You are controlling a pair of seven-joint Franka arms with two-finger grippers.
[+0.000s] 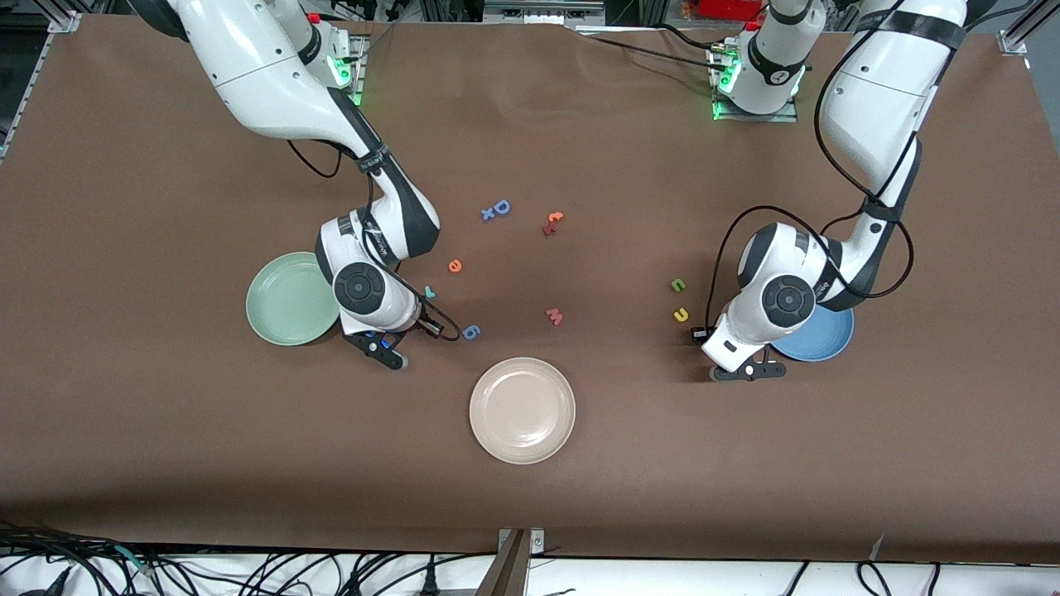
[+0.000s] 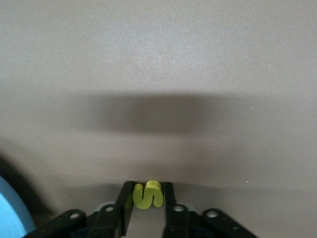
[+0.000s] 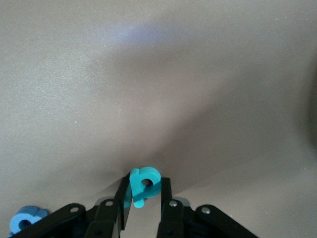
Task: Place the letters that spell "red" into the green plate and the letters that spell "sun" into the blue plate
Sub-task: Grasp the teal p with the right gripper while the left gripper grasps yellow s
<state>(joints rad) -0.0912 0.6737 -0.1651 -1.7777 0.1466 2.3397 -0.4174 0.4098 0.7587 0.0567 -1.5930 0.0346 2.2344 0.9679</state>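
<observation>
My left gripper (image 2: 147, 192) is shut on the yellow "s" (image 2: 148, 196), low over the table beside the blue plate (image 1: 828, 341). An edge of the blue plate (image 2: 10, 213) shows in the left wrist view. My right gripper (image 3: 145, 187) is shut on the teal "d" (image 3: 146, 181), low over the table beside the green plate (image 1: 286, 302). In the front view the left gripper (image 1: 748, 372) and right gripper (image 1: 389, 354) hide both held letters. Loose on the table lie the orange "e" (image 1: 455, 266), teal "r" (image 1: 429, 291), olive "n" (image 1: 677, 285) and yellow "u" (image 1: 681, 314).
A beige-white plate (image 1: 522, 410) sits nearest the front camera, mid-table. A blue "g" (image 1: 471, 332) lies close to the right gripper, and the blue "g" (image 3: 25, 220) also shows in the right wrist view. A red "w" (image 1: 554, 315), a blue "D" (image 1: 501, 207) and small orange-red letters (image 1: 551, 223) lie mid-table.
</observation>
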